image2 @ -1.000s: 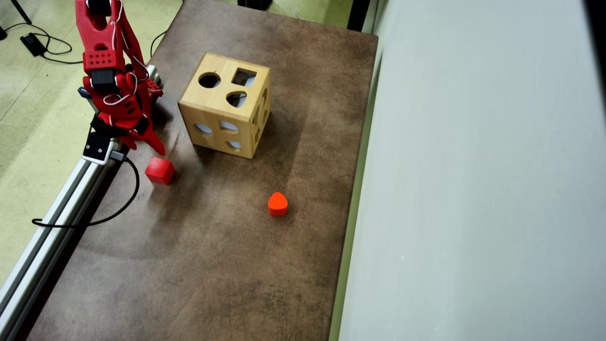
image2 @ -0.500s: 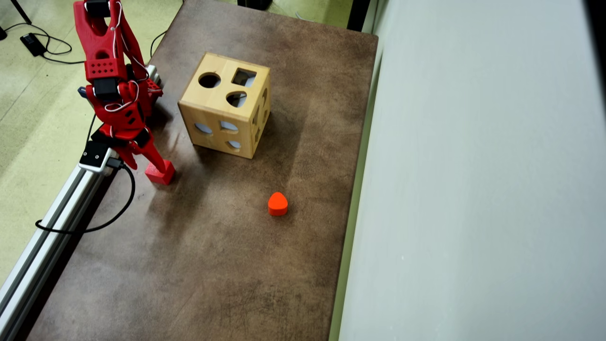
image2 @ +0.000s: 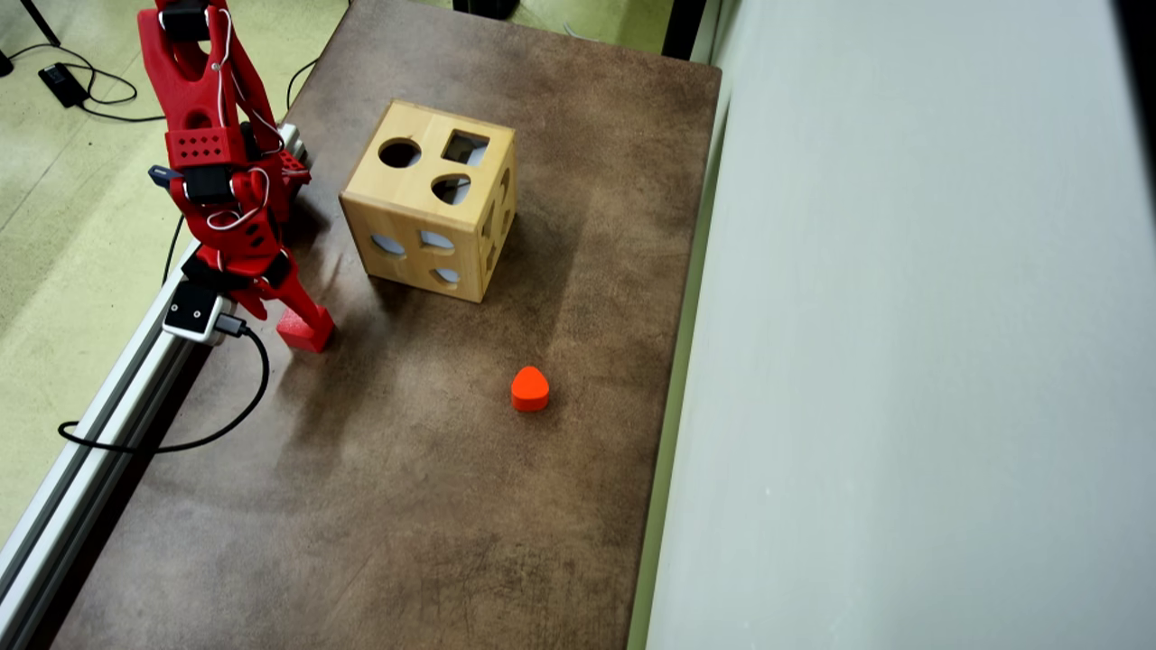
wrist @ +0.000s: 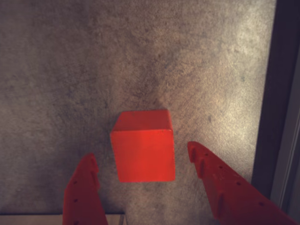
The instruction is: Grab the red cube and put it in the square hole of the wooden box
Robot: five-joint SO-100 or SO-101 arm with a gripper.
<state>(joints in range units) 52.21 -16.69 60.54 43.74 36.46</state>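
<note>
**Straddling the red cube: grasp step, jaws not yet closed**

Approach for the pick is judged to be the step in hand. In the wrist view the red cube (wrist: pixel 143 146) is seen resting on the brown tabletop (wrist: pixel 70 70), between the two red fingers of the gripper (wrist: pixel 143 157). Clear gaps are visible on both sides, so the jaws are spread and nothing is gripped. The cube sits slightly nearer the right finger in that view.

In the overhead view the cube (image2: pixel 304 332) is seen near the table's left edge, just beside the aluminium rail (image2: pixel 90 424), with the gripper (image2: pixel 302 318) over it. Whether the fingertips are low enough to catch the cube's sides cannot be told.

Next move, as judged: a small drop if needed, then closing on the two opposite faces. After that a lift and a carry to the wooden box (image2: pixel 432 214) are called for, with the cube squared to the square hole (image2: pixel 465 147) on the top face.

Other items: a round hole (image2: pixel 399 153) and a rounded, heart-like hole (image2: pixel 451 190) share the top face and must not be confused with the target. A red-orange heart-shaped block (image2: pixel 530 389) lies well apart, off the path. The box wall stands between cube and hole, so height must be gained first. A camera cable (image2: pixel 181 433) is draped near the rail.
</note>
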